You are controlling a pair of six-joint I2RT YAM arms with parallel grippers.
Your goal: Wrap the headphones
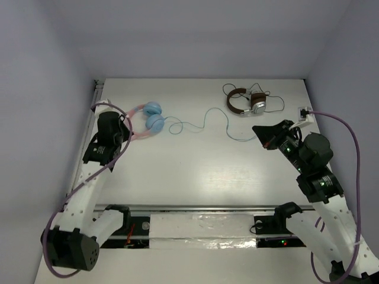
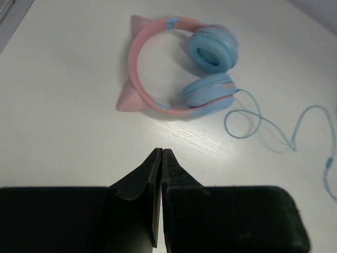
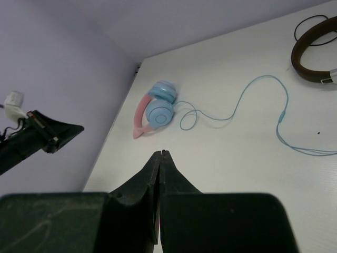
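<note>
Closed left gripper [image 2: 161, 152] is pointing at the headphones [image 2: 208, 95], just short of them.
They are lying flat on the white table [image 2: 63, 132], cable [image 2: 297, 126] trailing right.

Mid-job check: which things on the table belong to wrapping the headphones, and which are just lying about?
For the job:
- cat-ear headphones, pink band, light blue cups
- their pale-blue cable, trailing loose across the table

Lying about:
- brown-and-silver headphones, at the far right
</note>
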